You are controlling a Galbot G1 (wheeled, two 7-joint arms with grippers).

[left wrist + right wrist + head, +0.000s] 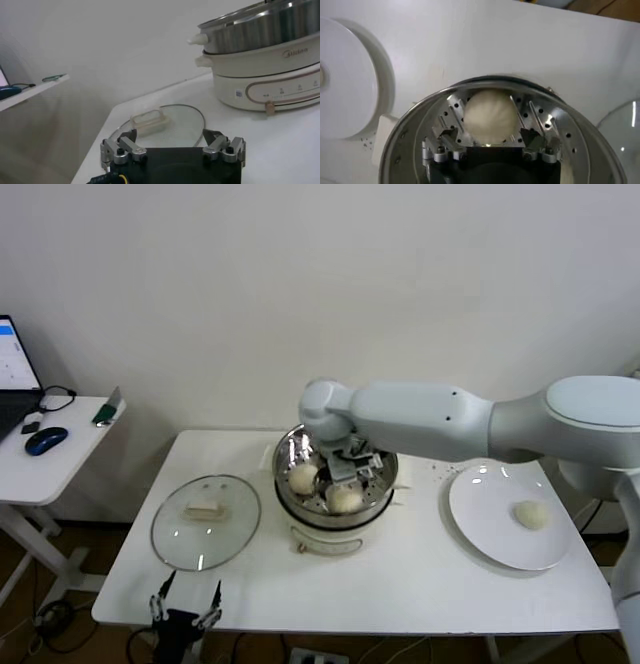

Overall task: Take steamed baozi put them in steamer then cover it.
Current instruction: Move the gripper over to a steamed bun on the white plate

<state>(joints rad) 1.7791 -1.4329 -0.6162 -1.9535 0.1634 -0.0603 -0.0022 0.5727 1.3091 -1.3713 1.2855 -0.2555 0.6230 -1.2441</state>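
The steamer (335,529) stands mid-table, its shiny pot on a cream base (265,85). Two steamed baozi (303,477) (344,499) lie on its perforated tray (540,122). My right gripper (350,464) reaches down into the pot and is open. In the right wrist view one baozi (489,116) rests on the tray between the spread fingertips (446,134), with a gap on each side. Another baozi (531,515) lies on the white plate (490,529). The cover (205,522), a glass lid with a cream handle (149,122), lies flat left of the steamer. My left gripper (185,599) waits open at the table's front edge.
A side desk (60,446) with a laptop, a mouse (45,440) and cables stands to the far left. The wall runs close behind the table. The plate's rim (380,75) shows beside the pot in the right wrist view.
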